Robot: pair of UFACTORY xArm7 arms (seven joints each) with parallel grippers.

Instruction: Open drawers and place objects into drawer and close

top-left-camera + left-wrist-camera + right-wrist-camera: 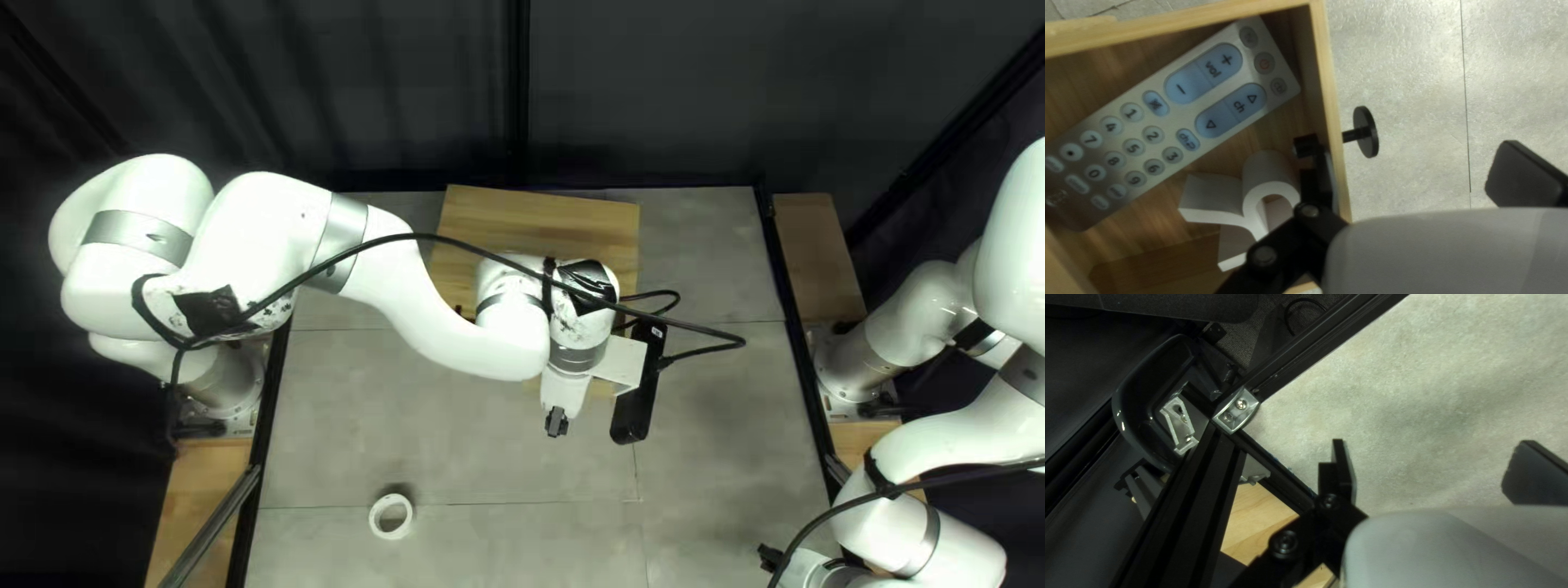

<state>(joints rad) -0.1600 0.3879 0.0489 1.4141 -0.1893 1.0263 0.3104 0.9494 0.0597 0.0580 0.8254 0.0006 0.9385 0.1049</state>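
1. The pale-grained wooden drawer [1324,81] stands open, holding a flat remote [1176,114] and a matte white forked piece [1265,166]; placing seems partly done.
2. A white ring [373,516] lies on the mottled grey tabletop [457,446], probably left to place; closing remains.
3. The left claw [1413,158] spreads wide across the drawer's front, near its round black knob [1367,132]; the right claw [1434,460] is wide, empty.

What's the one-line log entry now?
left gripper: open, over drawer front; right gripper: open; drawer: open, remote and white piece inside; white ring: on table
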